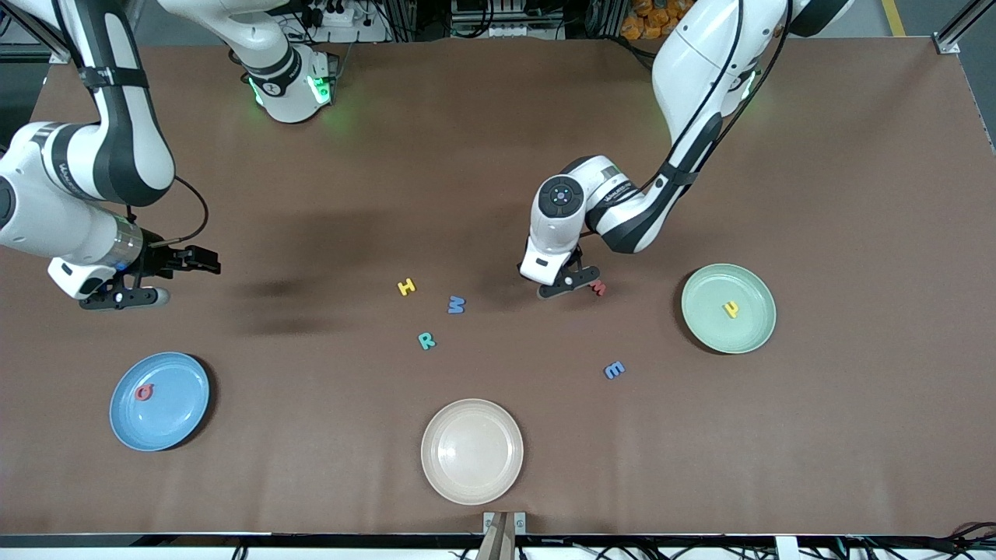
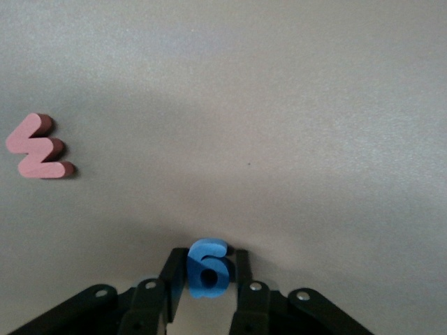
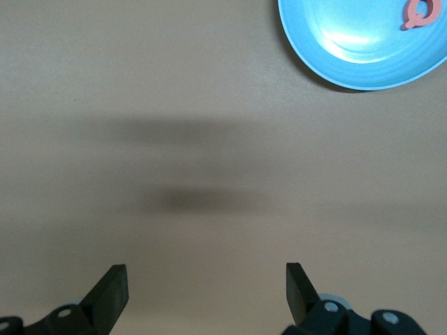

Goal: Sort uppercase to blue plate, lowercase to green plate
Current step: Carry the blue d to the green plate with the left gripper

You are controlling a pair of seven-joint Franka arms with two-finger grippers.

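A brown table [image 1: 817,435]; cables [image 1: 498,19], perhaps shelving, above it.

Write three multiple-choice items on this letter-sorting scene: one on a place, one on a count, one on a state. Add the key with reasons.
1. Where does the red Q lie?
A. on the blue plate
B. on the cream plate
C. on the bare table

2. How many letters lie on the green plate?
A. none
B. one
C. three

3. What is between the left claw fingers?
A. nothing
B. the red w
C. the blue g

Key: 1 A, the Q rests inside the blue rim. 2 B, only the yellow h is there. 3 C, the fingers flank the g in the left wrist view.
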